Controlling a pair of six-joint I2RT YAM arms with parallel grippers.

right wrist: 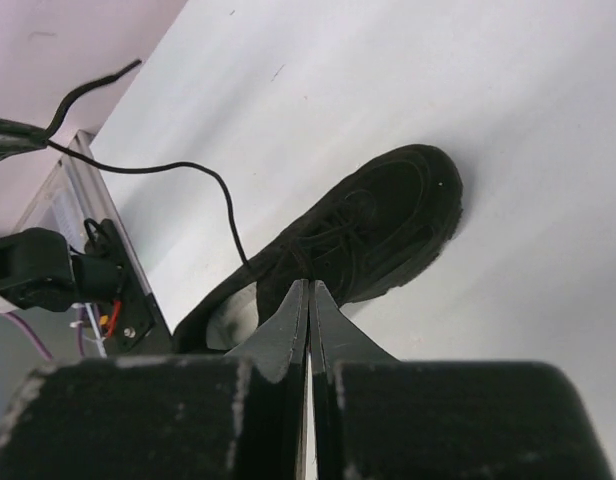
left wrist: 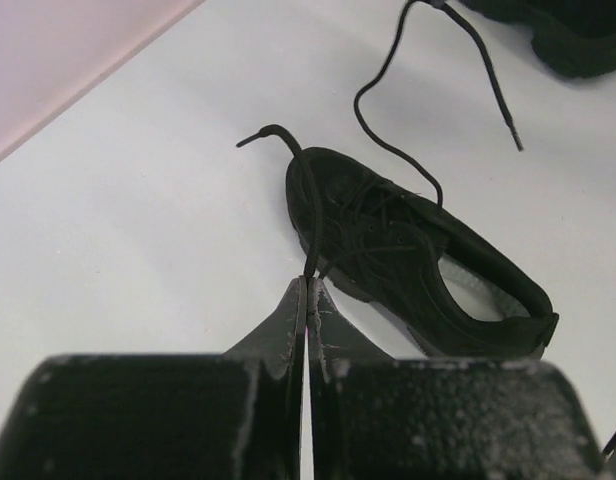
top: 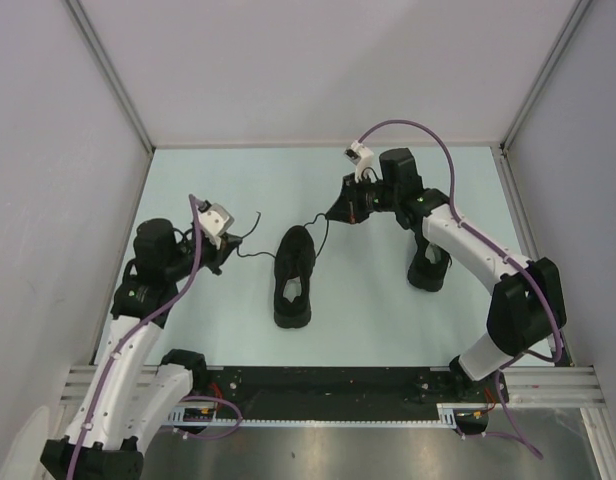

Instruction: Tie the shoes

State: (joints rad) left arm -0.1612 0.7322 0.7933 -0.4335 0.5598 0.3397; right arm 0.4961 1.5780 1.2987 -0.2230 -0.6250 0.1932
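The shoe (top: 293, 275) is a single all-black low-top sneaker with thin black laces and a paler grey insole (left wrist: 483, 295) visible through the opening. It rests on its sole near the centre of the table (top: 388, 300), toe toward 12 o'clock and heel toward 6 o'clock in the top view. The table is a flat, pale blue-white surface. It is enclosed by plain light grey wall panels (top: 288, 60) at 9, 12 and 3 o'clock, and a black rail (top: 338, 382) carries the arm bases at 6 o'clock. The left gripper (left wrist: 308, 285) sits at 9 to 10 o'clock of the shoe, apart from it. Its fingers are fully closed and pinch the lace (left wrist: 273, 128), which runs from the tips to the left side of the shoe, with its free end curling off. The right gripper (right wrist: 309, 292) sits at 1 o'clock of the shoe, near the toe, with its fingers fully closed. In the top view the second lace (left wrist: 358, 105) runs from the shoe up to its tips. The right wrist view does not resolve that lace against the dark shoe.
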